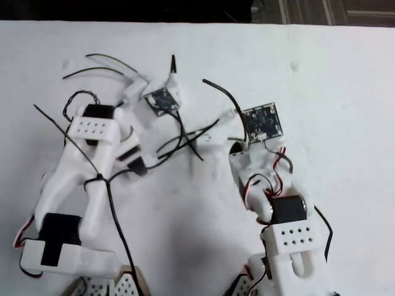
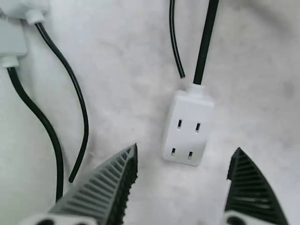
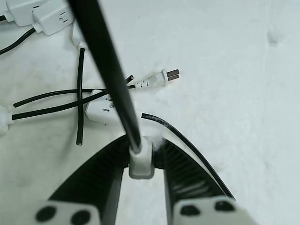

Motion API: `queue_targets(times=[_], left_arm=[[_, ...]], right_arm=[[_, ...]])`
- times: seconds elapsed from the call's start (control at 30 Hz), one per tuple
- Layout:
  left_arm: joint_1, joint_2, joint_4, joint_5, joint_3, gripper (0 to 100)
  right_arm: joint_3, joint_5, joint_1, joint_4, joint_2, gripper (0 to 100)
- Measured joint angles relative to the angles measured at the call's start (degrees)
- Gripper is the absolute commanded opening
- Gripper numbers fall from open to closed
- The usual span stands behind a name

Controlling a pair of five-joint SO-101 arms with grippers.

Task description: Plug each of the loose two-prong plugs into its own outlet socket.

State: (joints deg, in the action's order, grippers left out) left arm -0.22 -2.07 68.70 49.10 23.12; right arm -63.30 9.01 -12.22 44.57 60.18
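Plugs and sockets are scattered over the middle of the desk (image 1: 345, 74), a matte white surface, all tangled in thin black cords (image 2: 70, 84). The left gripper (image 2: 186, 150) hangs wide open with nothing in it. Its ribbed fingers (image 2: 112, 187) straddle a socket block (image 2: 187, 129), and my guess is it's lined up to pin that down so it won't slide.

The right gripper (image 3: 143, 150) is clamped tight on a held plug (image 3: 140, 164), a smooth white moulded body with a stiff cord. The prongs are hidden, so "plug" is my assumption.

The socket block is glossy rectangular plastic, face up, with two pairs of slots. A loose plug (image 3: 161, 78) lies flat near a second socket block (image 3: 101, 110), its two short dark prongs bare.
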Motion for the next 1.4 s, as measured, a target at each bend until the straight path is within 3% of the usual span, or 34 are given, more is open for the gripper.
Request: queue_targets(times=[0.27, 0.47, 0.7, 0.8, 1.07, 1.23, 1.4], left_arm=[[0.0, 0.5, -1.4, 0.0, 0.1, 34], [0.0, 8.6, -1.4, 0.0, -1.1, 34], [-0.1, 17.9, -1.3, -0.1, -6.9, 16], [0.4, 17.9, -0.4, -3.8, -7.9, 10], [9.0, 17.8, 6.9, -20.6, -8.0, 11], [16.3, 12.9, 8.1, -29.3, -6.5, 22], [18.2, 7.3, 8.8, -31.2, -3.6, 26]], right_arm=[[0.0, 0.0, 0.0, 0.0, 0.0, 1.7], [0.0, 0.0, 0.0, 0.0, 0.0, 1.7], [0.0, 0.0, 0.0, 0.0, 0.0, 1.7], [0.0, 0.0, 0.0, 0.0, 0.0, 1.7], [0.0, 0.0, 0.0, 0.0, 0.0, 1.7], [0.0, 0.0, 0.0, 0.0, 0.0, 1.7], [0.0, 0.0, 0.0, 0.0, 0.0, 1.7]])
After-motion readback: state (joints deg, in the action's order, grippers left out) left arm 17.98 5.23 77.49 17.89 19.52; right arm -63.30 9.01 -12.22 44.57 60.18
